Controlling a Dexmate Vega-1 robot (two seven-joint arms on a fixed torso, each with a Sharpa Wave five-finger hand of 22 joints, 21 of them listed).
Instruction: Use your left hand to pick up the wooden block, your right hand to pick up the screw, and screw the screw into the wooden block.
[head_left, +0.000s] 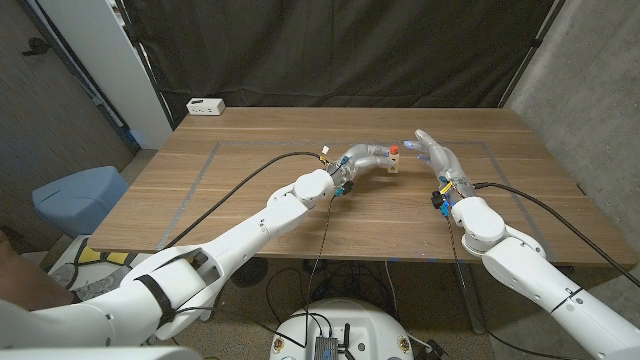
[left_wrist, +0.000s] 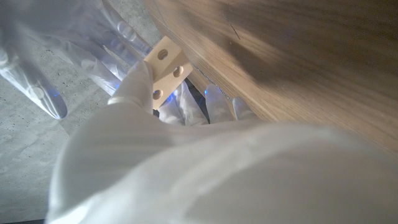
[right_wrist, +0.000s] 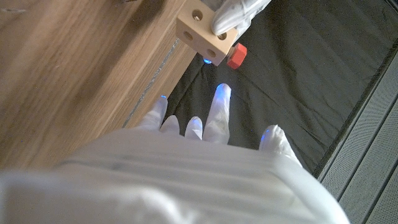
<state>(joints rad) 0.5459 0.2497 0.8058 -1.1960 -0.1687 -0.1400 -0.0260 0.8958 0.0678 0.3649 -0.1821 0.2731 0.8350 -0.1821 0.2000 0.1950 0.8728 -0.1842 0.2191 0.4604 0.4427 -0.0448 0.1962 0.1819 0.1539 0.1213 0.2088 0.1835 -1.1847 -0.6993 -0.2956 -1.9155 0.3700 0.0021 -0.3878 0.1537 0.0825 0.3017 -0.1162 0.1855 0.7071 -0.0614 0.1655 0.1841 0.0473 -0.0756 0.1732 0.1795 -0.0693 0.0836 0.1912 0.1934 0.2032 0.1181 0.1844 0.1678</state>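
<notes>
The wooden block (head_left: 392, 166) is a small pale piece with round holes, held just above the middle of the table (head_left: 250, 205) by my left hand (head_left: 362, 159). In the left wrist view its thumb presses on the block (left_wrist: 166, 67). The red screw (head_left: 397, 152) sits in the block; in the right wrist view its red head (right_wrist: 236, 56) sticks out of the block's (right_wrist: 199, 30) side. My right hand (head_left: 440, 158) stands just to the right of the block with fingers spread, holding nothing. Its fingertips (right_wrist: 221, 93) stay a short way from the screw.
A white power strip (head_left: 205, 106) lies at the table's far left corner. A taped rectangle marks the tabletop around both hands. A blue seat (head_left: 80, 195) stands off the table's left side. Black cables run along both forearms.
</notes>
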